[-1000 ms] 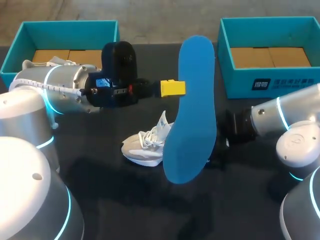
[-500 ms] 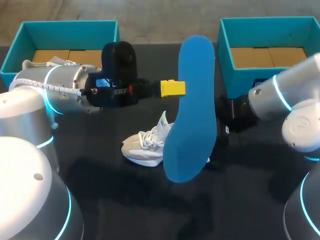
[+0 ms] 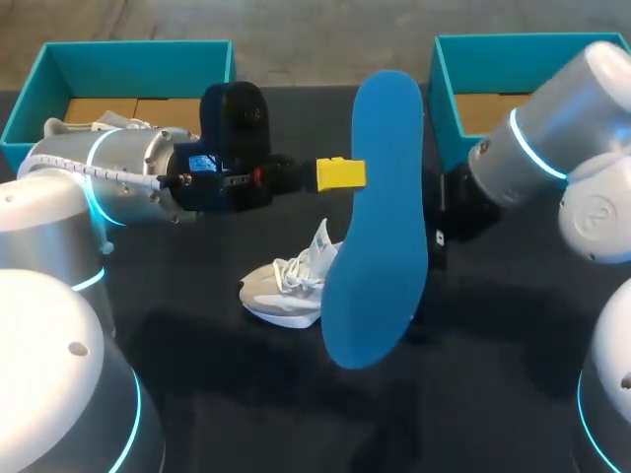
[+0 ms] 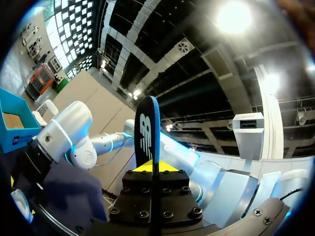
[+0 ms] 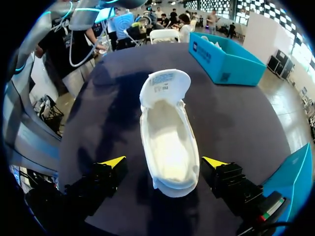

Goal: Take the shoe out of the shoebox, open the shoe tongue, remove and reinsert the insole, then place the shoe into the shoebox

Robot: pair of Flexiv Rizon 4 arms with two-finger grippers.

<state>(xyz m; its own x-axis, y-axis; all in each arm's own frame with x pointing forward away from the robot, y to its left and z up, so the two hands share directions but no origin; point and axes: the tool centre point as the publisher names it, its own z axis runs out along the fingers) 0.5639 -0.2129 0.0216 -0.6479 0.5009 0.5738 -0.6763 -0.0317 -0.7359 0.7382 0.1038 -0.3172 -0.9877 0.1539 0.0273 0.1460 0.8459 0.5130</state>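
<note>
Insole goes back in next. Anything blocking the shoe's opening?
Nothing lies inside the shoe: the opening is bare and the tongue is pulled back. But the open right hand sits at the heel end, a finger on each side, not touching. It may crowd the insole held upright by the left hand.
</note>
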